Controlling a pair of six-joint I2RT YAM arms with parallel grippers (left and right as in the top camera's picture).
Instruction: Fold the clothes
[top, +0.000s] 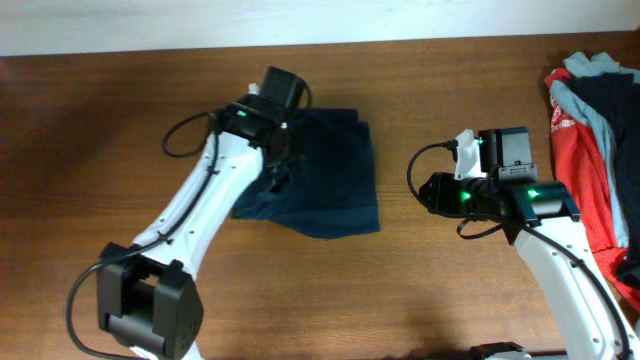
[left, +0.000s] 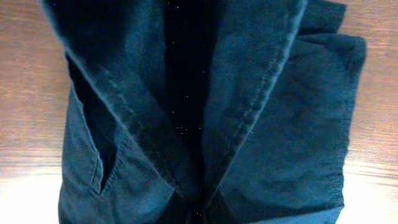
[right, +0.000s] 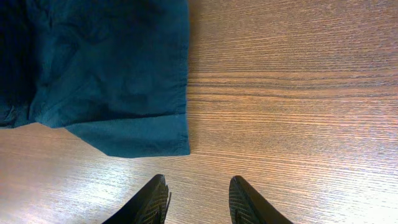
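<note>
We see a brown wood-grain table (top: 100, 120) under a pale strip (top: 300, 20) at top; left gripper (top: 278, 150) clamped on the navy clothes (top: 335, 185) at centre, right gripper (right: 198, 190) apart over wood

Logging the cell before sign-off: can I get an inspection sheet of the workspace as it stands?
Surface: brown wooden table, no spills seen.
Job's things: navy shorts, folded over in layers, lying mid-table.
Clutter: heap of clothes at the right edge, red and grey-blue among them.
Grippers: left pincer shut on a gathered fold of the shorts; right pincer open over bare wood, touching nothing.
Cables: black cable loops at both wrists, clear of the cloth.
Surroundings: pale wall behind the table.
</note>
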